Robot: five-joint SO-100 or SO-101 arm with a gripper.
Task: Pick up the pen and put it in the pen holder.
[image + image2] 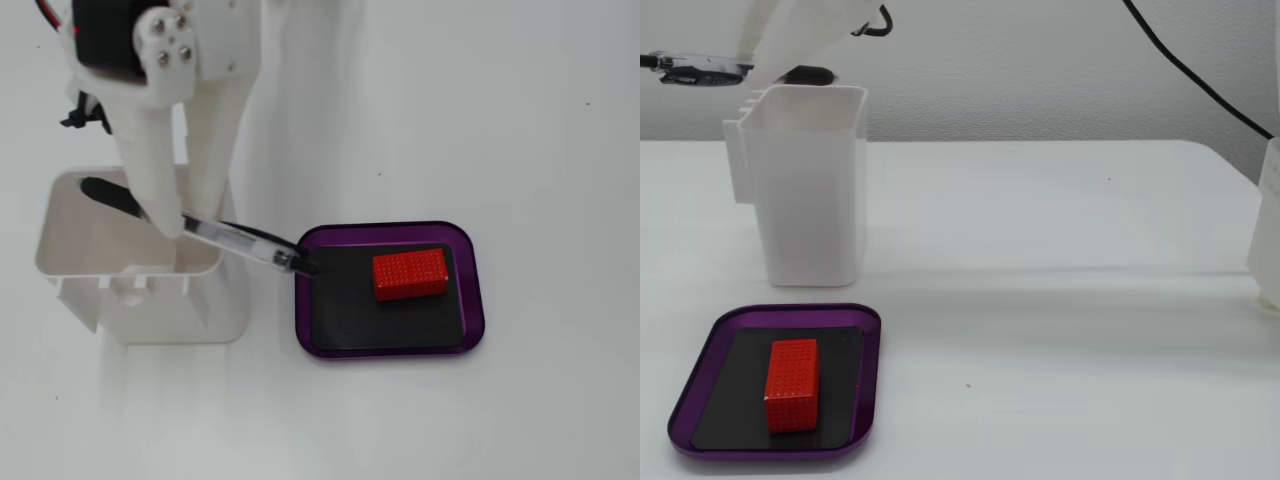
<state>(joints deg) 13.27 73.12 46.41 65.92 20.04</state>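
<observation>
The pen [240,240] has a clear barrel and a black end. It lies nearly level over the open top of the white pen holder [150,305], its black end above the holder's inside and its tip out over the purple tray's corner. My white gripper [183,224] comes down from the top of a fixed view and is shut on the pen near its middle. In the side-on fixed view, the pen [700,69] sits level just above the holder's [805,190] rim, with the gripper [785,58] blurred above it.
A purple tray [475,300] with a black mat holds a red block [410,274], right of the holder; it shows in front of the holder in the side-on view [700,345]. A black cable [1195,75] hangs at the upper right.
</observation>
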